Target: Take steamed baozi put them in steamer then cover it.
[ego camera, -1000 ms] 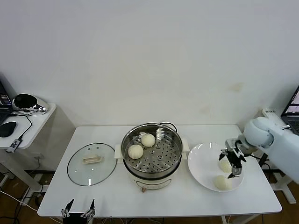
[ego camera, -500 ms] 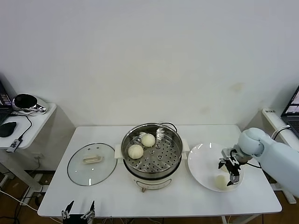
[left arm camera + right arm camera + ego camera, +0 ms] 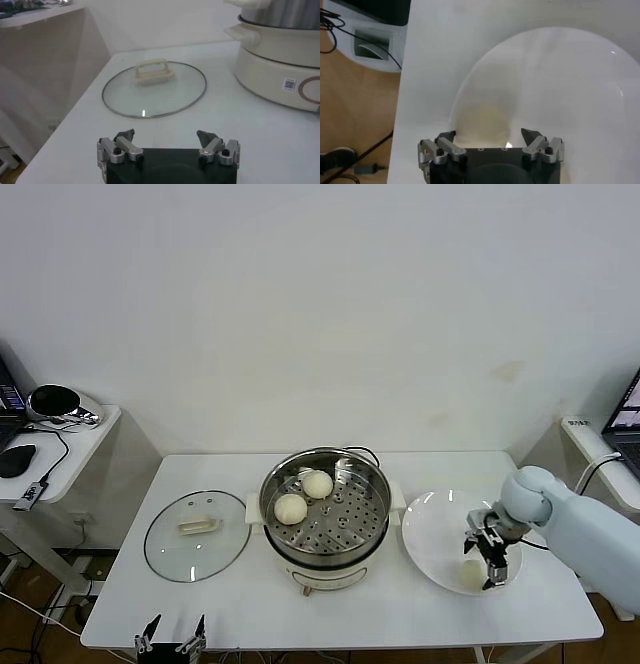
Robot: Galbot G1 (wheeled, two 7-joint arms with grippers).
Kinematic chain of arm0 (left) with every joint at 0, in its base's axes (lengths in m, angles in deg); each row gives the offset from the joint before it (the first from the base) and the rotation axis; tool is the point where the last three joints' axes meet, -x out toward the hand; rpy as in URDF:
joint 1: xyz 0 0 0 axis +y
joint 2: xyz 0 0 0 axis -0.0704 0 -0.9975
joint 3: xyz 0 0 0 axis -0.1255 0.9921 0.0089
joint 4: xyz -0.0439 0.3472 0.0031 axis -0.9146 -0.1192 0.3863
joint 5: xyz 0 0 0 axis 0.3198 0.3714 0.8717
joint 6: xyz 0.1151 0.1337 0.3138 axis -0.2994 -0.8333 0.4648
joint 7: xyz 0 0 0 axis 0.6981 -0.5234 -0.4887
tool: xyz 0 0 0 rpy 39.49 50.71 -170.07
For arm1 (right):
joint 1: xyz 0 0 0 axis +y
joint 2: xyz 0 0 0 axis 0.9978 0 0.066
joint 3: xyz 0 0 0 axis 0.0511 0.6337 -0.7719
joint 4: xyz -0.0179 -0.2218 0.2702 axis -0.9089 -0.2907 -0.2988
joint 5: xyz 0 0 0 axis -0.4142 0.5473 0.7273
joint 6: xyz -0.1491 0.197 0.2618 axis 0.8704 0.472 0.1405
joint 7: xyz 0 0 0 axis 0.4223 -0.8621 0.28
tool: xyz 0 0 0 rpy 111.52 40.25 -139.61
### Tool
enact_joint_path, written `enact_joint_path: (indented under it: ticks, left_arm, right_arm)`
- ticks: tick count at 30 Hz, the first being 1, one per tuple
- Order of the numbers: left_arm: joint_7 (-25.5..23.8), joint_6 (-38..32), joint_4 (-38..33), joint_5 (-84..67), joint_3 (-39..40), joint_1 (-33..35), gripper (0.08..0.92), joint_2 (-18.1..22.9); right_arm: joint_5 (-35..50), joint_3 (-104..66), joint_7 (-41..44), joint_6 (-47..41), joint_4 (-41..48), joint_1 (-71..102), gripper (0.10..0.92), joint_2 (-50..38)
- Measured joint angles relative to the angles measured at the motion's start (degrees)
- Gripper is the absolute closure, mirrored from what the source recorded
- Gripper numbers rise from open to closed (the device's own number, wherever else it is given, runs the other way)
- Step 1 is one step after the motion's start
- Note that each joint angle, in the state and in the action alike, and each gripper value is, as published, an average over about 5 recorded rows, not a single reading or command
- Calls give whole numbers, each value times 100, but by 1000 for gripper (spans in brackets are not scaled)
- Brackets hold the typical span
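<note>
Well to the left of the right gripper (image 3: 491, 560) stands the steamer (image 3: 326, 507) holding two steamed baozi (image 3: 303, 496), while that gripper's spread jaws hang over the plate (image 3: 432, 534), a third bun (image 3: 470, 573) just beneath them; the left gripper (image 3: 171, 636) waits open.

QR code on steamer (image 3: 280, 70) base; no legible txt.

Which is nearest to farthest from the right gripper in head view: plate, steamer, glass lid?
From the right gripper:
1. Plate, directly under it, on the table's right side.
2. Steamer, at the table's centre.
3. Glass lid, on the left side.
</note>
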Motion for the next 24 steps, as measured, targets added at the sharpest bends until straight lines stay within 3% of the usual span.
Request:
enact_joint_path:
  ticks: [5, 17, 24]
  left_arm:
    - [0, -2, 12, 8, 7, -7, 177, 2]
    - [2, -9, 32, 32, 49, -37, 177, 8]
    - [7, -10, 9, 33, 101, -81, 177, 10]
  right_arm:
    - [-6, -1, 0, -5, 31, 5, 423, -8]
    - [90, -67, -1, -33, 51, -56, 593, -70]
    - [319, 62, 24, -100, -42, -424, 606, -166]
